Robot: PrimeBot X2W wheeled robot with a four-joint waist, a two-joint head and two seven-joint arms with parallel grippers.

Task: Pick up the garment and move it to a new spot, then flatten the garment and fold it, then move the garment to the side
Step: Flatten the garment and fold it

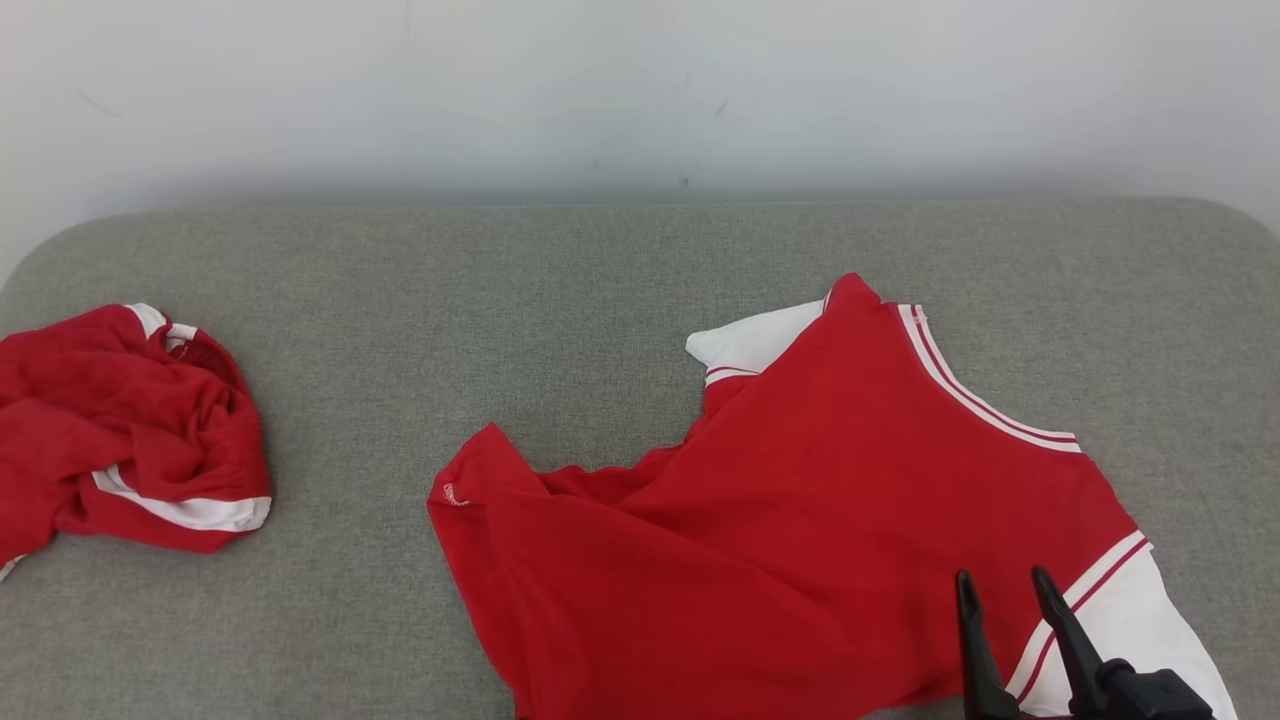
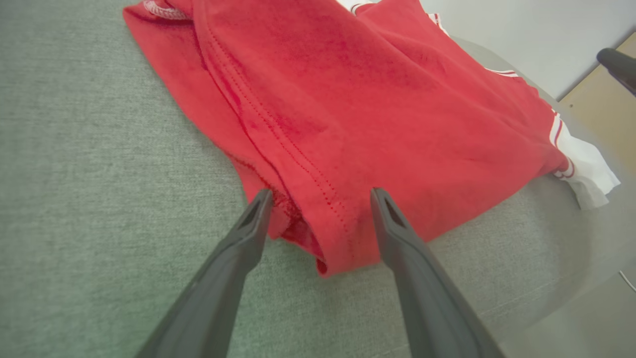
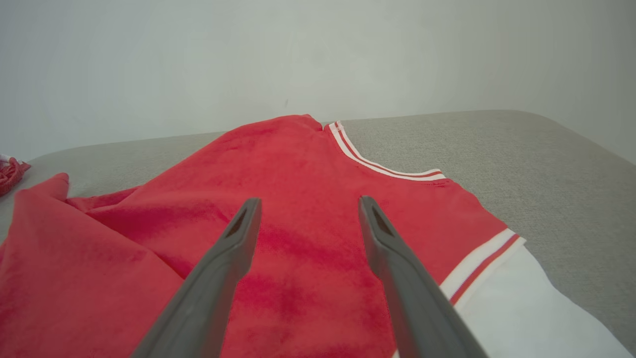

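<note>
The garment [image 1: 800, 500] is a red shirt with white sleeves and striped trim, lying loosely spread and rumpled on the grey padded surface [image 1: 500, 300], centre-right in the head view. My right gripper [image 1: 1002, 575] stands open above its near right part, by the white sleeve; in the right wrist view the open fingers [image 3: 309, 200] hover over the red cloth [image 3: 298, 164] below the collar. In the left wrist view my left gripper [image 2: 321, 191] is open, its fingers either side of the hem corner of the garment [image 2: 372, 99]. Nothing is gripped.
A second red garment with white trim [image 1: 130, 430] lies crumpled at the surface's left edge. A white wall [image 1: 640, 90] runs behind the surface. Tan floor [image 2: 596, 109] shows past the surface's rounded edge, with a dark tip [image 2: 616, 62] above it.
</note>
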